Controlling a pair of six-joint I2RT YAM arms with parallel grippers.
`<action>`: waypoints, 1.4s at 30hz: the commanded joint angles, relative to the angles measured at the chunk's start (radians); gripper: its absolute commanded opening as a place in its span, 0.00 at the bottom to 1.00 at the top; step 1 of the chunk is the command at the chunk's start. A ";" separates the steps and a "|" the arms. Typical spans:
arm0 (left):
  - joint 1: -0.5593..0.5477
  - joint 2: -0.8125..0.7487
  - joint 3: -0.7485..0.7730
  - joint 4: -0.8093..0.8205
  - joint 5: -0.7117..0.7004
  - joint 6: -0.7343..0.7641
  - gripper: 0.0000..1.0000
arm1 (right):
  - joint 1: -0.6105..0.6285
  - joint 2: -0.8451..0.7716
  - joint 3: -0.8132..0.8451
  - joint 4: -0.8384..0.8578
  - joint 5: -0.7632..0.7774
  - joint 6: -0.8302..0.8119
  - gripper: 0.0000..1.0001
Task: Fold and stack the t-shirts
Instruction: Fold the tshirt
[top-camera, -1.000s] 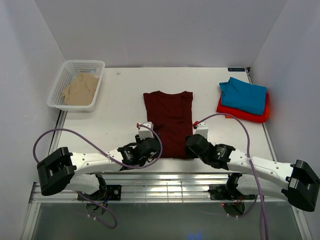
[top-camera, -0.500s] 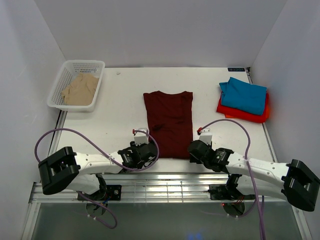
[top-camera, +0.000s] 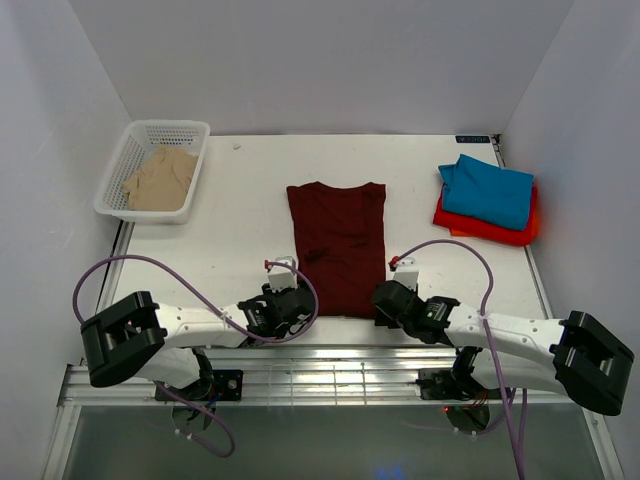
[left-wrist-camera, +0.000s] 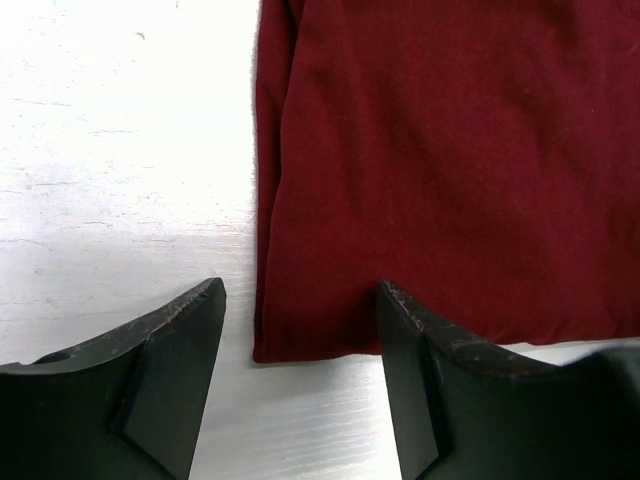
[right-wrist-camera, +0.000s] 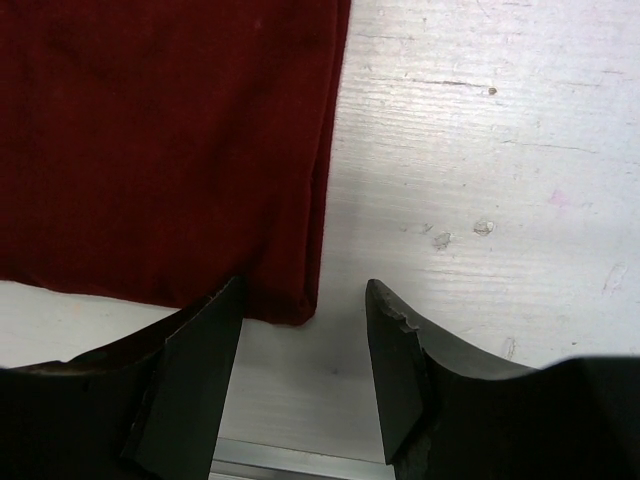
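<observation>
The dark maroon t-shirt (top-camera: 338, 243) lies flat on the table as a long folded strip, collar far, hem near. My left gripper (top-camera: 296, 310) is open, low at the near left corner of the hem (left-wrist-camera: 262, 352), which lies between its fingers (left-wrist-camera: 170, 345). My right gripper (top-camera: 382, 305) is open at the near right corner of the hem (right-wrist-camera: 300, 310), its fingers (right-wrist-camera: 395, 340) either side of that corner. A folded teal-blue t-shirt (top-camera: 488, 190) lies on a red-orange t-shirt (top-camera: 528, 232) at the right. A beige t-shirt (top-camera: 160, 178) lies crumpled in the basket.
The white mesh basket (top-camera: 140, 135) stands at the far left of the table. The table's near edge with a metal rail (right-wrist-camera: 290, 462) runs just behind both grippers. White walls close in the table on the left, back and right.
Both grippers have drawn back slightly toward the near edge and now sit at the two hem corners. The shirt has not moved.
</observation>
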 joint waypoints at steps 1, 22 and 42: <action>-0.004 0.008 -0.012 -0.020 0.043 -0.049 0.70 | 0.005 0.007 0.010 0.061 -0.017 0.001 0.58; -0.051 0.050 -0.052 -0.025 0.063 -0.033 0.00 | 0.058 0.092 0.019 0.014 -0.022 0.021 0.08; -0.561 0.028 0.391 -1.169 -0.337 -0.886 0.00 | 0.668 0.300 0.571 -0.983 0.354 0.766 0.08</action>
